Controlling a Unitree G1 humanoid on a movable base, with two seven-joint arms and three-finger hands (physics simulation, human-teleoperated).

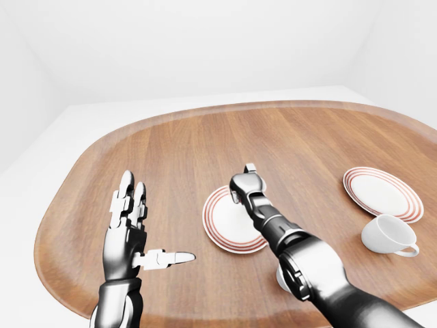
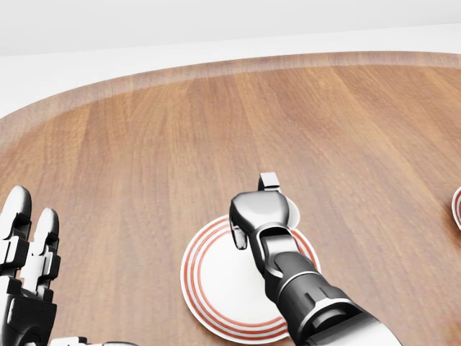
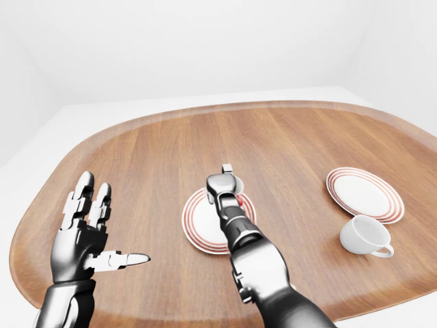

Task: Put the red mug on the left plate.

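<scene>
The left plate, white with red rings, lies near the middle of the wooden table. My right hand is over the plate's upper right rim and is closed round the red mug. The hand hides most of the mug; only a red sliver and part of its pale rim show. I cannot tell whether the mug rests on the plate or is held just above it. My left hand is open and empty, held upright over the table well to the left of the plate.
A second ringed plate lies at the right, with a white mug just below it. A small white object peeks out from under my right forearm. The oval wooden table has a raised rim.
</scene>
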